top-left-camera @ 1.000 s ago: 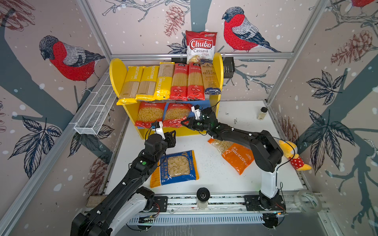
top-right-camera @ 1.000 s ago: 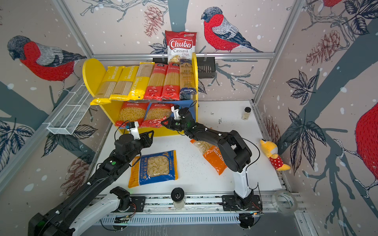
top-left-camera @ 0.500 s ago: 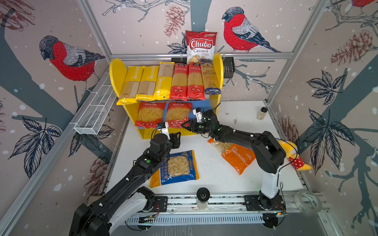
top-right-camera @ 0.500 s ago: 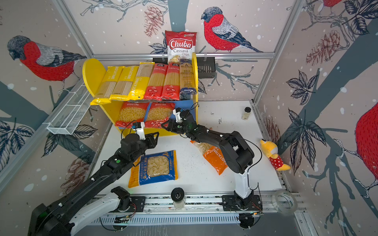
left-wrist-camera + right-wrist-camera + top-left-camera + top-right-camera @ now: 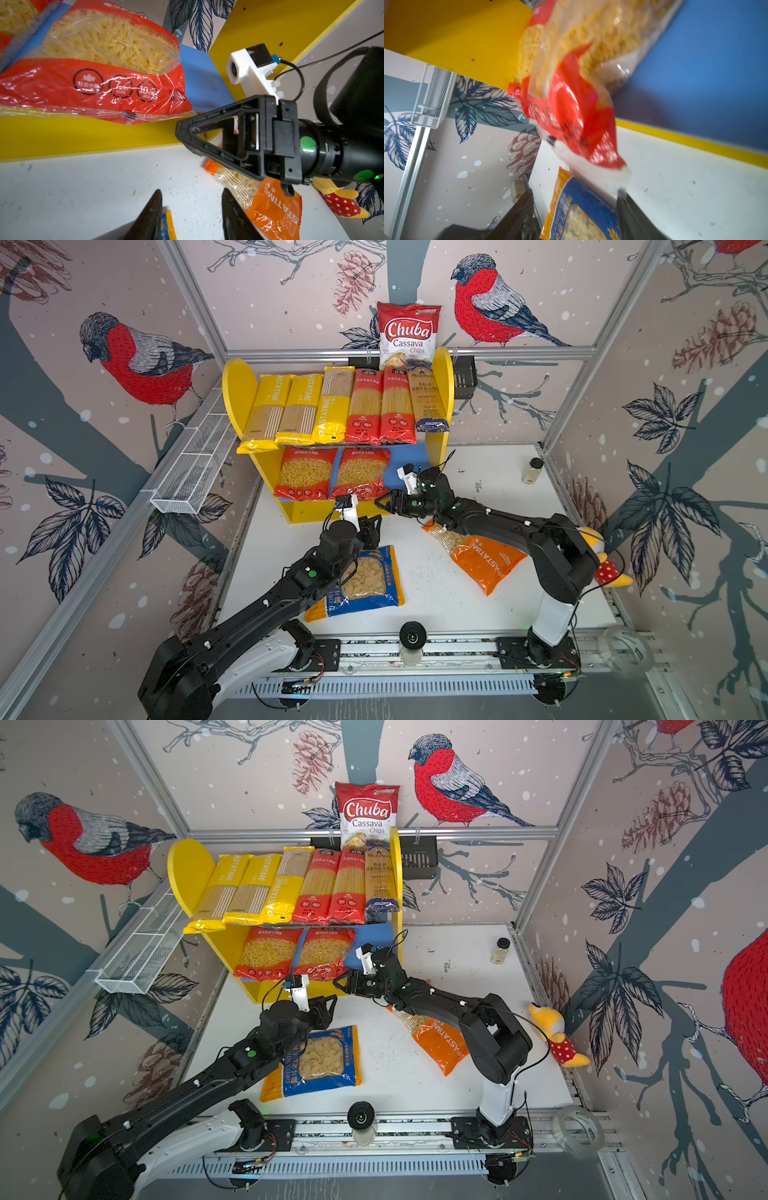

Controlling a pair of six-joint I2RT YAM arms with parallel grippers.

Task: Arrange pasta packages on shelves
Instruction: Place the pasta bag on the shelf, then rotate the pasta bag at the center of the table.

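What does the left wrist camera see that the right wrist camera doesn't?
Only the left wrist view shows the whole right gripper, the orange pasta bag and a plush toy. Only the right wrist view shows the white wire basket. Both show the red pasta bag on the blue shelf board and the blue-yellow pasta bag.

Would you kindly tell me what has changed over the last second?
The right claw opened, apparently releasing the right-hand red pasta bag on the blue lower shelf, and eased back. The left claw, open, swung rightward toward the blue-yellow bag. Every package stayed put.
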